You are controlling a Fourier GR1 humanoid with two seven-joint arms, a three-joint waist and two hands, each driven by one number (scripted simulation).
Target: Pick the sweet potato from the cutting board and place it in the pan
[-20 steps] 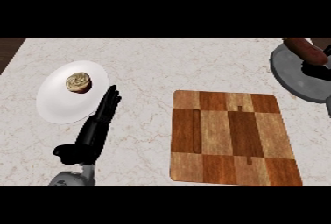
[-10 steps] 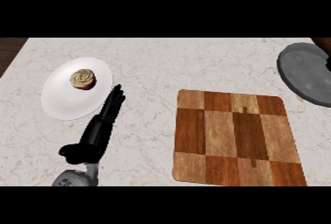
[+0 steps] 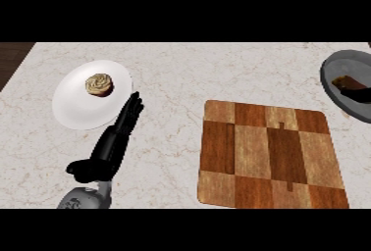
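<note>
A kitchen was indicated. A pale, marble-patterned stone countertop (image 3: 217, 73) with fine veining was seen from above, as a worktop. On it a rectangular wooden cutting board (image 3: 267, 154) of light and dark brown checkered blocks was laid. A round grey metal pan (image 3: 340, 90) was set at the right edge, and a round white plate (image 3: 76, 105) bearing a small frosted cupcake (image 3: 98, 84) was placed at the left.

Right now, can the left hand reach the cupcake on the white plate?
Probably yes. The left hand lies open beside the white plate, fingertips near its rim, and nothing stands between them and the cupcake.
</note>
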